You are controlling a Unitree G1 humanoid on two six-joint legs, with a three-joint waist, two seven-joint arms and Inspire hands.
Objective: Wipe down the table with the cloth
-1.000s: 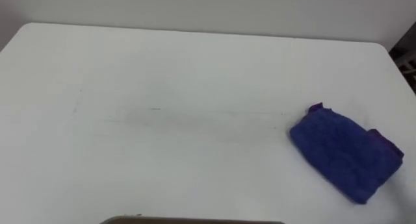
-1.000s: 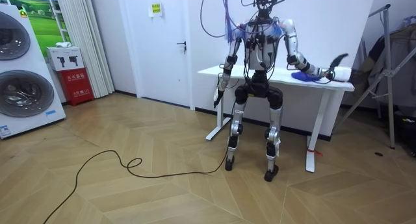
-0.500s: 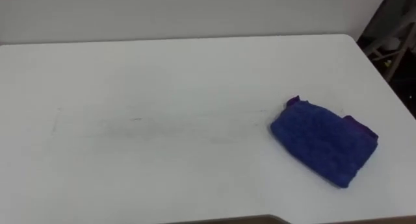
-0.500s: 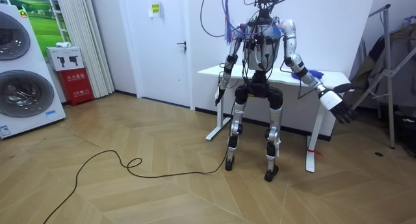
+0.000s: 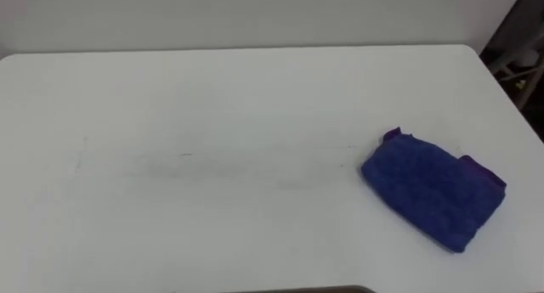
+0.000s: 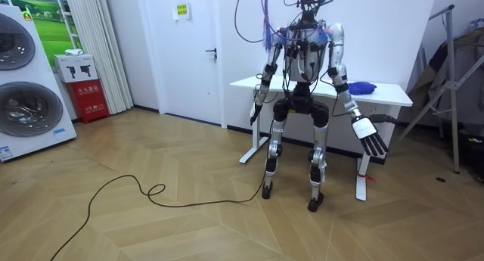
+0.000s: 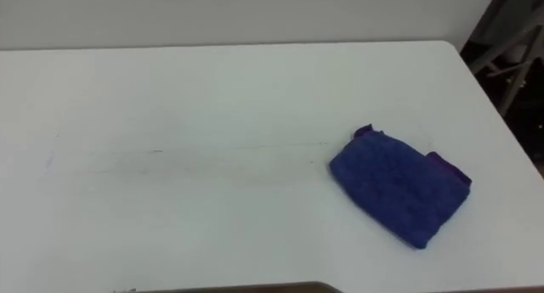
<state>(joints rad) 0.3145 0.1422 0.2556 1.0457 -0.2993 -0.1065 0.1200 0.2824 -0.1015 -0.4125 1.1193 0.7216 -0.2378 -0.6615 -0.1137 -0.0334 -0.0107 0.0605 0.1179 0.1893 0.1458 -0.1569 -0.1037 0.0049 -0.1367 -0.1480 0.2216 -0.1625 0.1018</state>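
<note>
Nubby blue cloth (image 5: 432,190) on smooth matt white table (image 5: 212,98).

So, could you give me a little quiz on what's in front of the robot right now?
1. True or false: the blue cloth lies on the white table with no hand on it.
2. Where is the robot's right hand? A: pressing on the cloth. B: below the tabletop, fingers straight. C: raised above its head.
3. Fill in: the cloth lies toward the robot's ____ side of the table.

Key: 1 true; 2 B; 3 right.
</note>
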